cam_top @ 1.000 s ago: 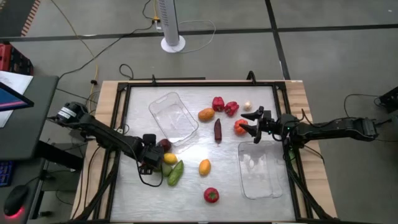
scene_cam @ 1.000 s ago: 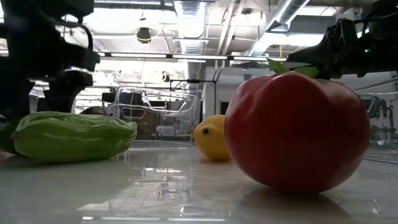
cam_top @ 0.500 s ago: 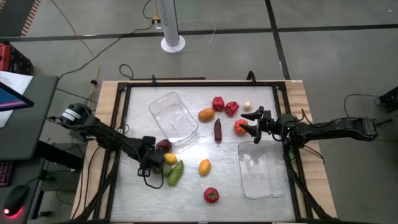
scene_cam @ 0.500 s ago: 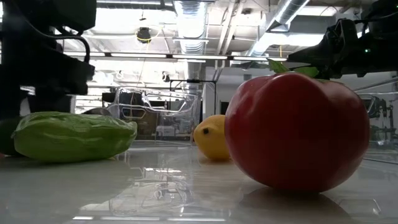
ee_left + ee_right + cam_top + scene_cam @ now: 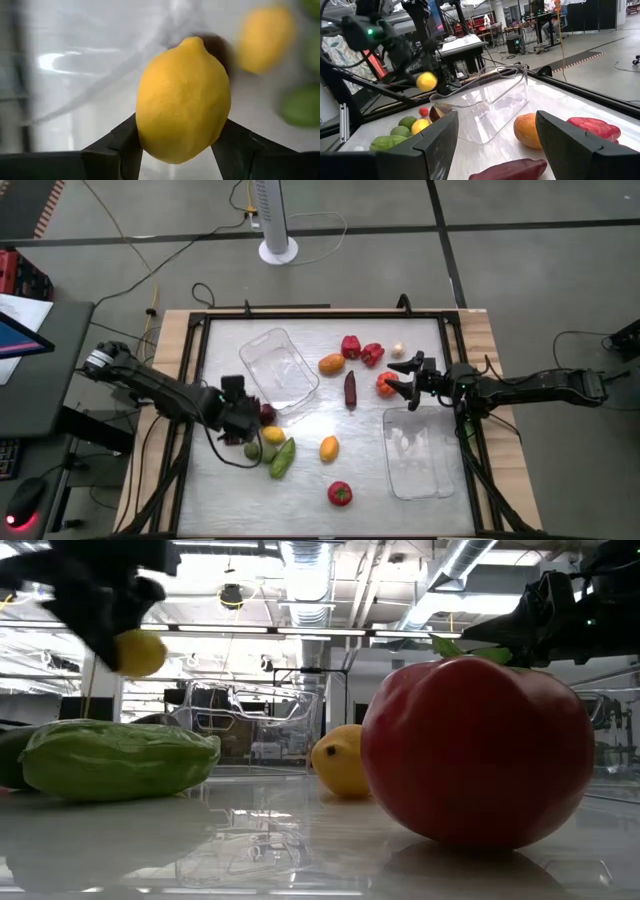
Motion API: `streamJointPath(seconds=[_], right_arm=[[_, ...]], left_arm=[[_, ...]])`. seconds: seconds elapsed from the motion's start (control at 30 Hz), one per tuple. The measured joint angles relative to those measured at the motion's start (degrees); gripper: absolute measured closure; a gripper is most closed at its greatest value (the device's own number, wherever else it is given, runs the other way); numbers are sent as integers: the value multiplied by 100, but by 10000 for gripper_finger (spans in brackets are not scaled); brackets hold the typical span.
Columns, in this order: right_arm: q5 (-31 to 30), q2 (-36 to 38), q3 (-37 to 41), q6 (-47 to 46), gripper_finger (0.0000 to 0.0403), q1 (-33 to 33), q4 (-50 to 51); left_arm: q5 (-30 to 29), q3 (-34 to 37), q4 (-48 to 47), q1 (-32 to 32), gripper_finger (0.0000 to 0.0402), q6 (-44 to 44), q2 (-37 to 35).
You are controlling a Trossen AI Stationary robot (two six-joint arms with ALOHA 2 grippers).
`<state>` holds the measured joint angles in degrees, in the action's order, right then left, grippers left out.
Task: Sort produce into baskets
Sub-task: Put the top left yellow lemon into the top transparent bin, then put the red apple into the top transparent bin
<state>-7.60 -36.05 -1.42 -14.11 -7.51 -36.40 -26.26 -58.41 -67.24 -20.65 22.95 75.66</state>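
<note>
Now the left gripper (image 5: pixel 175 145) has risen off the tabletop (image 5: pixel 360 460), jaws clenched on a yellow lemon (image 5: pixel 183 100), just beside the left basket (image 5: pixel 280 370). Likely next: carry it over that basket. Meanwhile the right gripper (image 5: pixel 408 383) waits with jaws released near the red pepper (image 5: pixel 386 384).

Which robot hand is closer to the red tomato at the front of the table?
Left. The left hand is up-left of the tomato, holding a lemon. The right hand sits farther back.
</note>
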Motion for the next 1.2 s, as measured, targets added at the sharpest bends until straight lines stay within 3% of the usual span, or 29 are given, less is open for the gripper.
streamJointPath(seconds=[0.13,0.3,0.53,0.8,1.03,1.2], right_arm=[[0,0,1,-19,112,0,-2],[0,0,1,-87,112,-2,-4],[-2,-4,3,-92,112,-16,16],[-22,-6,3,-107,112,-17,24],[-28,-6,3,-105,112,-17,38],[-31,-6,3,-103,112,-17,63]], left_arm=[[-641,13,369,531,219,-540,-97],[-697,14,1300,1430,218,-1474,-53],[114,17,1612,2168,168,-1942,-85],[185,16,1469,2129,99,-2063,-112],[450,-295,517,1657,104,-1341,-152],[830,14,461,1087,113,-387,-375]])
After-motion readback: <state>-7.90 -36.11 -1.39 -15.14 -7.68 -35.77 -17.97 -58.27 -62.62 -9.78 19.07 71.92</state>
